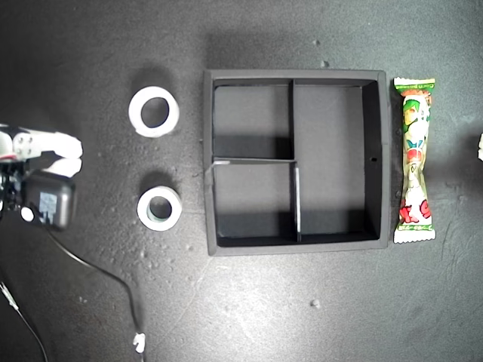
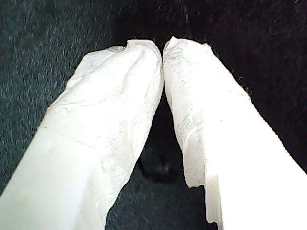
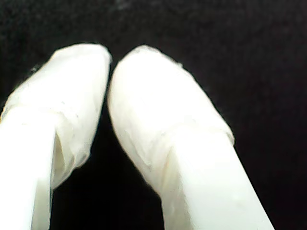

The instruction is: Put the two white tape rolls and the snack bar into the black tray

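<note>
- My first gripper (image 2: pixel 163 48) has its two white, tape-wrapped jaws pressed together at the tips, with nothing between them and only dark mat beyond.
- My second gripper (image 3: pixel 109 60) also has its jaws together at the tips, or very nearly so, and it holds nothing; past them the view is just black surface.
- Neither wrist view shows a task object, so I cannot tell from them which arm is the one seen at the exterior view's left edge (image 1: pixel 45 151); it sits parked, its white jaws pointing toward the rolls.
- Nearest that arm's jaws lie the two white tape rolls: one (image 1: pixel 154 111) ahead and slightly up in the exterior view, the other (image 1: pixel 159 208), greyish at the rim, ahead and slightly down. Both lie flat with holes facing up, so a jaw could probably drop into a hole.
- Beyond the rolls, further from those jaws, sits the black tray (image 1: pixel 207 158), all three sections bare; the two small squares face the rolls.
- Farthest out, just beside the tray's far wall, lies the snack bar (image 1: pixel 414 160), parallel to the long section, likely meant for it.
- A sliver of white (image 1: pixel 480 147) at the exterior view's right edge may be the other arm; I cannot tell.
- Nothing is in the tray yet.
</note>
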Available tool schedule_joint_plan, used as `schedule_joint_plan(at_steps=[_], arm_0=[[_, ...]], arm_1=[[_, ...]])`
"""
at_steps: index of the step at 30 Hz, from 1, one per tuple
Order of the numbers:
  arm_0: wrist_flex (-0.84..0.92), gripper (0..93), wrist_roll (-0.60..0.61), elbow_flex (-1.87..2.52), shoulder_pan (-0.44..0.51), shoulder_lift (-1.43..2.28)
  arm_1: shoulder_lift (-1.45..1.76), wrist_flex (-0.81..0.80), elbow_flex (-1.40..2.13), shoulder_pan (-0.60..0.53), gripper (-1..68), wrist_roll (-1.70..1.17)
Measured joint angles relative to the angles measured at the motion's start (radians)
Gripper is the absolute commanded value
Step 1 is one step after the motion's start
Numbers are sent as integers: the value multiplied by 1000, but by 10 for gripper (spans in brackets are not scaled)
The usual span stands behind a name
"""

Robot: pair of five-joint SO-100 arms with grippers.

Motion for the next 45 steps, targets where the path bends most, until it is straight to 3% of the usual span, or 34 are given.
schedule_joint_plan(at_steps=[4,11,17,21,24,31,36,45], arm_0=[[-179,140,123,0,55,0],[-457,196,241,-11,138,0],[-499,205,264,-77,141,-44],[-568,205,298,-173,141,-296],[-588,205,330,-319,133,-581],[-589,197,399,-615,32,-1123],[-560,190,419,-733,-29,-1307],[-479,162,426,-856,-89,-1459]], arm_1=[[-5,-117,0,9,-2,-114],[-5,-356,0,-146,2,-354],[-5,-374,0,-86,13,21],[-6,-403,0,-81,9,264],[-6,-468,0,-72,9,252],[-6,-571,0,-173,7,35],[-6,-594,0,-278,2,-49],[-6,-594,0,-334,2,-94]])
